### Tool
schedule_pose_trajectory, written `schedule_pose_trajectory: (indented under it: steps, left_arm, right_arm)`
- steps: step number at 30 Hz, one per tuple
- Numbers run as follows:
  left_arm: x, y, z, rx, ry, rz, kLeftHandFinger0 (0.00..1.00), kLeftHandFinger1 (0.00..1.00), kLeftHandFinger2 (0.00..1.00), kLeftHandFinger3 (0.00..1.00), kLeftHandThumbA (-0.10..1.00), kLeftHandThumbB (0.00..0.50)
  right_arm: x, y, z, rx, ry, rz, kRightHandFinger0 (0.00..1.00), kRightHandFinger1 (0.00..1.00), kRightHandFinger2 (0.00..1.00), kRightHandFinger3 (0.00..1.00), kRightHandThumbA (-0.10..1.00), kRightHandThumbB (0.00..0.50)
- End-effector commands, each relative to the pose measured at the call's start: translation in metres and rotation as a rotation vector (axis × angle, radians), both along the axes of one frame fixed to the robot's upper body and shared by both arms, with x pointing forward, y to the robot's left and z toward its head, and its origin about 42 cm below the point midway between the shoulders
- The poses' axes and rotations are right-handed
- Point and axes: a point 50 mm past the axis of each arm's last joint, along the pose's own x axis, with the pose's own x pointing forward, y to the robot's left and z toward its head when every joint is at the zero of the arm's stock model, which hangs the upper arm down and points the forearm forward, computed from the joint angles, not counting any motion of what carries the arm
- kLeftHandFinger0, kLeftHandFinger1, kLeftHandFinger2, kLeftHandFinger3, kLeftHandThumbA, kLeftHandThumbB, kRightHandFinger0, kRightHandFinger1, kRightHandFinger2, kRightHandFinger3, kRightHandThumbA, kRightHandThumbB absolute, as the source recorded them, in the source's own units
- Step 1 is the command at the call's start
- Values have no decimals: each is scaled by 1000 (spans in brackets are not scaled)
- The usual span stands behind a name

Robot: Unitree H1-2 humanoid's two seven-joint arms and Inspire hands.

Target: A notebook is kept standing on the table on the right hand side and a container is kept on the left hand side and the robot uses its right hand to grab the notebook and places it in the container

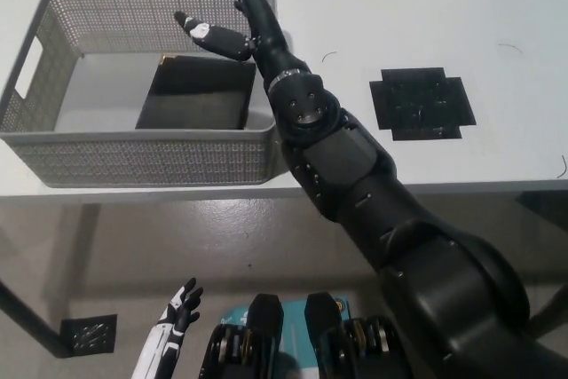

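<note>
The black notebook (193,92) lies flat on the floor of the grey mesh container (142,153), toward its right side. Above the container's right rim my black right hand (232,15) hangs open with its fingers spread, holding nothing. My white left hand (175,308) rests low at the lower left, below the table edge, fingers apart.
A black cross-shaped mat (422,103) lies on the white table (426,6) to the right of my arm. The table's front edge runs across the picture's middle, with floor below it. A small black mat (91,332) lies on the floor at lower left.
</note>
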Motion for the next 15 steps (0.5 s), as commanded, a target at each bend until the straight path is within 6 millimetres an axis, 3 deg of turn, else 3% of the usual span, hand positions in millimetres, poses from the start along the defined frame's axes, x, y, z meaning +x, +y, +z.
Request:
schedule_pose_trajectory:
  steps: [1,4,7,8,9,11,12,13,15]
  left_arm:
    - [-2,-2,3,6,-22,-19,1000,1000,1000,1000,1000,349]
    - [-3,-2,3,5,-22,-20,1000,1000,1000,1000,1000,356]
    - [-3,0,2,3,-20,-19,1000,1000,1000,1000,1000,356]
    - [-4,1,2,0,-18,-17,1000,1000,1000,1000,1000,354]
    - [-4,2,1,-14,-19,-14,1000,1000,1000,1000,1000,309]
    - [-6,4,0,-24,-16,-11,1000,1000,1000,1000,1000,280]
    - [-5,4,-1,-22,-17,-11,1000,1000,1000,1000,1000,272]
    - [-4,5,-1,-20,-17,-9,1000,1000,1000,1000,1000,272]
    - [-5,4,-4,-12,-11,1,1000,1000,1000,1000,1000,273]
  right_arm:
    - [4,3,46,-6,-139,67,1000,1000,1000,1000,911,412]
    - [4,-8,59,7,-191,54,1000,1000,1000,1000,1000,429]
    - [-11,-41,96,147,-307,71,1000,1000,1000,1000,1000,366]
    - [-15,-46,99,164,-327,72,1000,1000,1000,1000,988,360]
    - [-28,-65,113,184,-407,64,1000,1000,1000,1000,1000,371]
    - [-51,-87,123,222,-494,52,1000,1000,1000,1000,1000,379]
    - [-71,-105,132,256,-539,46,1000,1000,1000,1000,1000,440]
    - [-79,-110,134,283,-549,53,1000,1000,1000,1000,1000,462]
    - [-119,-139,140,381,-599,58,1000,1000,1000,1000,972,408]
